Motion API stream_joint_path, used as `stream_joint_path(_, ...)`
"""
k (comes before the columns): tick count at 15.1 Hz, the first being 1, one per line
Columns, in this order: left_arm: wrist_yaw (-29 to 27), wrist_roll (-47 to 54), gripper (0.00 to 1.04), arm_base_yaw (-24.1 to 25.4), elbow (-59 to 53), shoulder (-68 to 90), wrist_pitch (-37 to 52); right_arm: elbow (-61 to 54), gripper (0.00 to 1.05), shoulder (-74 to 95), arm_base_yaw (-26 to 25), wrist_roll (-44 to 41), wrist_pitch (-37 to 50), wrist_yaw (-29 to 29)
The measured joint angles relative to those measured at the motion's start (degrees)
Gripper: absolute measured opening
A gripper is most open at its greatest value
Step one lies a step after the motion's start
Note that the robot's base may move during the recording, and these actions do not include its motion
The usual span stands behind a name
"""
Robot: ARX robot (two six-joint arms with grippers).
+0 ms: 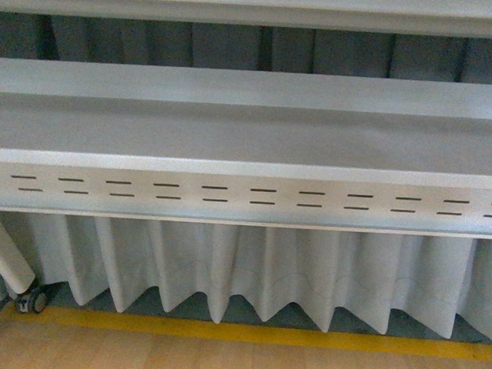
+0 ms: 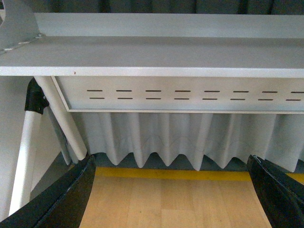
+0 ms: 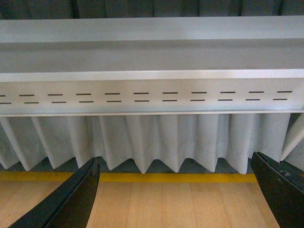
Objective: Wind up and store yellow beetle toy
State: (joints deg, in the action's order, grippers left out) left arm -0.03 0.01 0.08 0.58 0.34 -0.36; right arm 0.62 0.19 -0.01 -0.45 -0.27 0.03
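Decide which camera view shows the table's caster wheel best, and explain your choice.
The front view. Only there does the caster wheel appear, small and dark, at the foot of a white table leg near the yellow floor stripe. The left wrist view shows legs, but no wheel; the right wrist view shows neither.

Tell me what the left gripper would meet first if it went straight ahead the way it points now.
Probably the pleated white curtain under the slotted panel. The left gripper is open and empty, with only wooden floor before the curtain; depth is unclear.
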Motion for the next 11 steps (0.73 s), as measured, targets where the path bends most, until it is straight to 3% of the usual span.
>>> stream_joint_path(11,0.00,0.02,0.98,0.00,0.02,0.00,0.11,0.00,0.98,0.00,0.00,0.02,-0.02,-0.02)
